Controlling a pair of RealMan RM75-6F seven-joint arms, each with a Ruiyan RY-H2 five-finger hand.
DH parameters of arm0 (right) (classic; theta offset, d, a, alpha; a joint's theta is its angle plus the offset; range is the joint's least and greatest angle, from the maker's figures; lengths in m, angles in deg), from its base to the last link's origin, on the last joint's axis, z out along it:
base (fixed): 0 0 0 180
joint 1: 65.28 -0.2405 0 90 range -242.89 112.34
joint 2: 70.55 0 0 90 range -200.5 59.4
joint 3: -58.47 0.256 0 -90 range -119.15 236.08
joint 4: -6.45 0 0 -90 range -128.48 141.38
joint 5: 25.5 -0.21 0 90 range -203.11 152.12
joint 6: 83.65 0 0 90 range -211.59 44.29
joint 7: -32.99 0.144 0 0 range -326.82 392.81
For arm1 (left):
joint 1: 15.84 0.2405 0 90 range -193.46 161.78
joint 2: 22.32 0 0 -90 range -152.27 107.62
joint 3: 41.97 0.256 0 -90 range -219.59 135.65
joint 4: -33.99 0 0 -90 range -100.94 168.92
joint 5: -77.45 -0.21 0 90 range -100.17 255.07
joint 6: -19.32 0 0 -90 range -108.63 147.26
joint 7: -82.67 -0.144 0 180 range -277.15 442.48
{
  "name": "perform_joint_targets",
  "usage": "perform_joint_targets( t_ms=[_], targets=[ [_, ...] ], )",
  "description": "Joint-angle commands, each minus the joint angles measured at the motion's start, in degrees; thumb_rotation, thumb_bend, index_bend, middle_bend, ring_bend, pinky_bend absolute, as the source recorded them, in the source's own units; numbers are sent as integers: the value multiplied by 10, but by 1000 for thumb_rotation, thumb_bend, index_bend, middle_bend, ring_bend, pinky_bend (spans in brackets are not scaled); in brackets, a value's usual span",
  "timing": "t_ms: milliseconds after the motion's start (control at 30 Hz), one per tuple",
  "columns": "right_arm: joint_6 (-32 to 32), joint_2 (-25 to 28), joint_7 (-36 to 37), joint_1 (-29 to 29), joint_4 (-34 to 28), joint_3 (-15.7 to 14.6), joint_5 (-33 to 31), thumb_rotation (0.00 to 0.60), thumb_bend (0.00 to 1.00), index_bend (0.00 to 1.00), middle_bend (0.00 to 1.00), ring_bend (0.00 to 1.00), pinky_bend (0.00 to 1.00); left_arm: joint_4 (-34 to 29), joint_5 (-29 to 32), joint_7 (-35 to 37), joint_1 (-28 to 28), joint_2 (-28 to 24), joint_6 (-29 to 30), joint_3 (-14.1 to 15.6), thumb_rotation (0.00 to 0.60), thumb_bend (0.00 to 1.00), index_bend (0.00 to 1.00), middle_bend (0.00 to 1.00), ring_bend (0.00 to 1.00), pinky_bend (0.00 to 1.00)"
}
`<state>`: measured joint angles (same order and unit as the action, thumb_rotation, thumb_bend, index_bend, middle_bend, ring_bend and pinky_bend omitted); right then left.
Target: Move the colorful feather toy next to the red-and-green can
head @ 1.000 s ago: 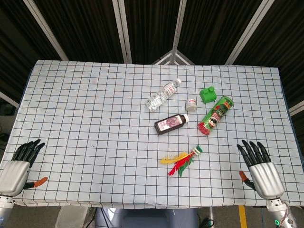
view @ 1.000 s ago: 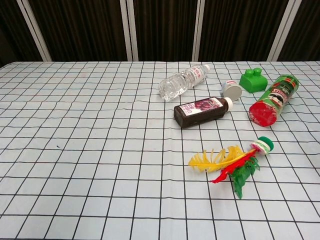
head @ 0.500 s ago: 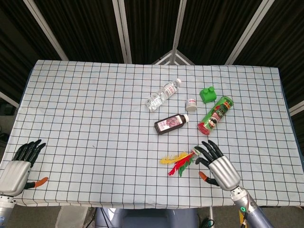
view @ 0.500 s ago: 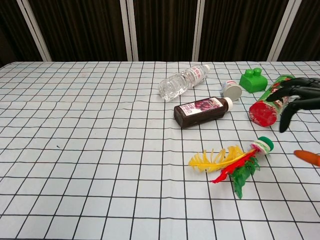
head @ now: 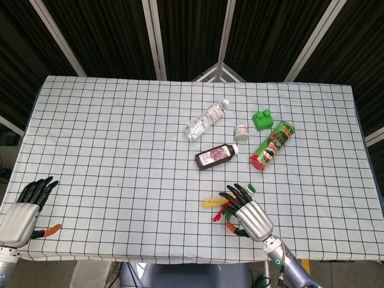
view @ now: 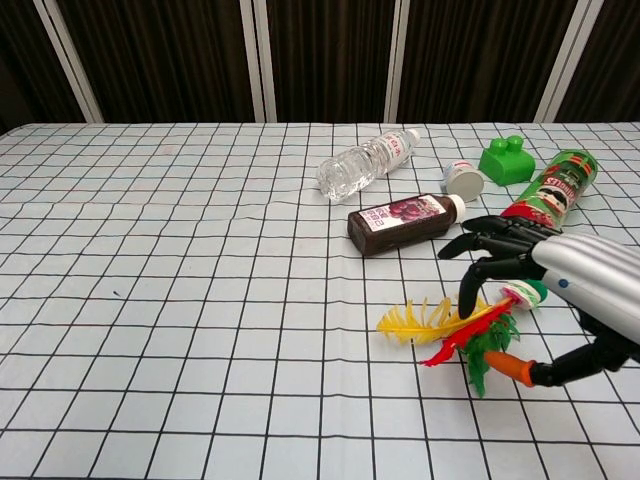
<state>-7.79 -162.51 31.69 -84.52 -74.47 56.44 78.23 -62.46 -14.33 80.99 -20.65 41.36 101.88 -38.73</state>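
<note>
Head view: right hand (head: 247, 211) spread over the feather toy (head: 217, 204), left hand (head: 21, 209) idle at the bench's (head: 108, 132) near left corner.
Both hands are open-fingered and hold nothing; the toy lies on the bench, apart from the can (head: 272, 146). Chest view: the right hand (view: 560, 285) reaches in from the right, dark fingers (view: 478, 285) arched just above the toy's (view: 440, 322) cap end, orange-tipped thumb low beside the green feathers; the can (view: 545, 193) lies behind it. The left hand is out of this frame.
</note>
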Motion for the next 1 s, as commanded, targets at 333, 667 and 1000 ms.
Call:
perform_joint_targets(
  t_ms=[333, 667, 1000],
  targets=[
    [-2, -45, -11, -7, 27, -2, -4, 600, 359, 467, 196, 0, 0, -1, 1, 0, -1, -1, -2, 1, 600, 0, 0, 0, 0, 0],
    [-12, -71, -6, -14, 59, 4, -24, 600, 359, 467, 197, 0, 0, -2, 3, 5, -1, -3, -3, 0, 600, 0, 0, 0, 0, 0],
    [-9, -89, 9, -15, 73, -2, -30, 600, 359, 489, 204, 0, 0, -2, 3, 7, -2, -3, -4, 0, 600, 0, 0, 0, 0, 0]
  ],
)
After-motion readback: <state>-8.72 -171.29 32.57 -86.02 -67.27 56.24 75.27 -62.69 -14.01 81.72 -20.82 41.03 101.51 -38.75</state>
